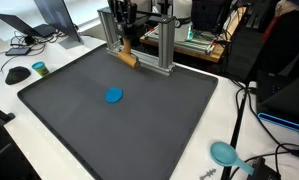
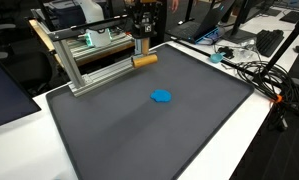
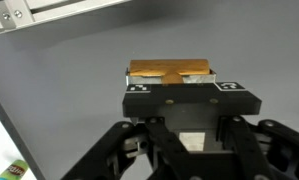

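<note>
Clenching a brown wooden roller (image 3: pixel 169 70), the claw (image 3: pixel 184 88) hangs beside the metal frame (image 2: pixel 99 76)

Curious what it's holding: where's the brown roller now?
In both exterior views the gripper holds the brown roller at the far edge of the mat, beside the metal frame.

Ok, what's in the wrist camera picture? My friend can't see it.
A black gripper is shut on a brown roller, seen from just behind its fingers. Behind them is a grey mat, and a strip of metal frame crosses the top left corner.
</note>
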Controlling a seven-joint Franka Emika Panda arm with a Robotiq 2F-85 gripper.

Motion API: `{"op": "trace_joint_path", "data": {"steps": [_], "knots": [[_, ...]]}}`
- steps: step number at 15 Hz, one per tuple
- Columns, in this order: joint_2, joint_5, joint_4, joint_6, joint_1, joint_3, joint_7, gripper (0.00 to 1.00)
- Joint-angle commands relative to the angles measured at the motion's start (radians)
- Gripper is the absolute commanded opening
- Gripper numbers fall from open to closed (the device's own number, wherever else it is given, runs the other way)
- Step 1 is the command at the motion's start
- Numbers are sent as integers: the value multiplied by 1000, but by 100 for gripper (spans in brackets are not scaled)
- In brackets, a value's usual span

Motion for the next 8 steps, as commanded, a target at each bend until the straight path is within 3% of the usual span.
{"op": "trace_joint_path", "data": {"steps": [1, 3, 8], "knots": [[-79, 56, -36, -82, -23, -10, -199, 22], [-98, 78, -22, -152, -30, -16, -252, 22], [-176, 105, -71, -236, -44, -20, -238, 22]]}}
